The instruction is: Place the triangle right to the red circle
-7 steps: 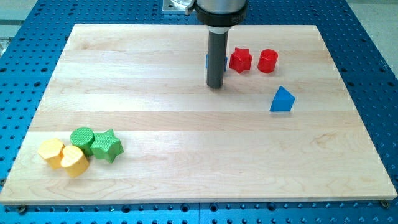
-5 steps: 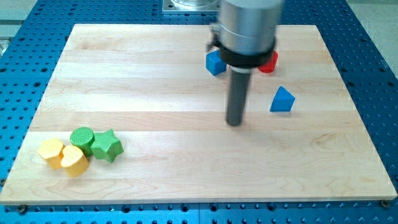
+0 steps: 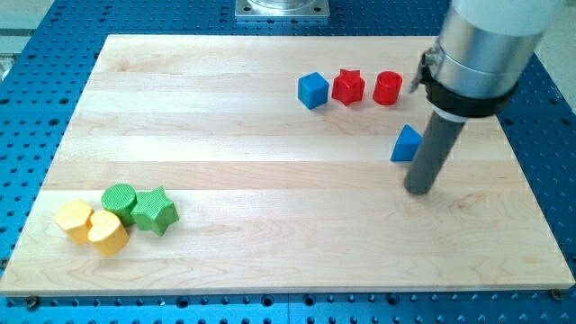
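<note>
The blue triangle (image 3: 405,144) lies on the wooden board (image 3: 270,180) at the view's right, below and a little right of the red circle (image 3: 387,87). My tip (image 3: 418,190) rests on the board just below and right of the triangle, and the rod covers the triangle's right edge. I cannot tell whether the rod touches it. The red circle stands near the view's top, with a red star (image 3: 347,86) and a blue cube (image 3: 312,90) in a row to its left.
At the view's bottom left sit a green circle (image 3: 118,199), a green star (image 3: 155,210), and two yellow blocks (image 3: 74,220) (image 3: 107,232), clustered together. The board's right edge lies close to the arm.
My tip has moved from the view's top middle, beside the blue cube, down and to the right, ending just below and right of the blue triangle. No block has moved.
</note>
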Controlling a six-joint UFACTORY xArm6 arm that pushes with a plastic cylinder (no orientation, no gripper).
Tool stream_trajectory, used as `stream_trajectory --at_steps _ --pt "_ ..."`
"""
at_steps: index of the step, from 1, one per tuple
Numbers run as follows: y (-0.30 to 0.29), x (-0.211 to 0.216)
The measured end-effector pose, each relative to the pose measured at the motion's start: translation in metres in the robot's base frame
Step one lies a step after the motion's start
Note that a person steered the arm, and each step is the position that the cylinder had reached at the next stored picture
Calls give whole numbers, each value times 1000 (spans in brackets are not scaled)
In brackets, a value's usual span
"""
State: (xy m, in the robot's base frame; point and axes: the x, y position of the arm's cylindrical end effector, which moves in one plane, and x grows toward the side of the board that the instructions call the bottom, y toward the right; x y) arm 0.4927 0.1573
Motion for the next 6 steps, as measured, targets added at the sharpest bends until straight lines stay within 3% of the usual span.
stream_trajectory --at_steps 2,6 --pt "-1 -84" --pt "11 -119"
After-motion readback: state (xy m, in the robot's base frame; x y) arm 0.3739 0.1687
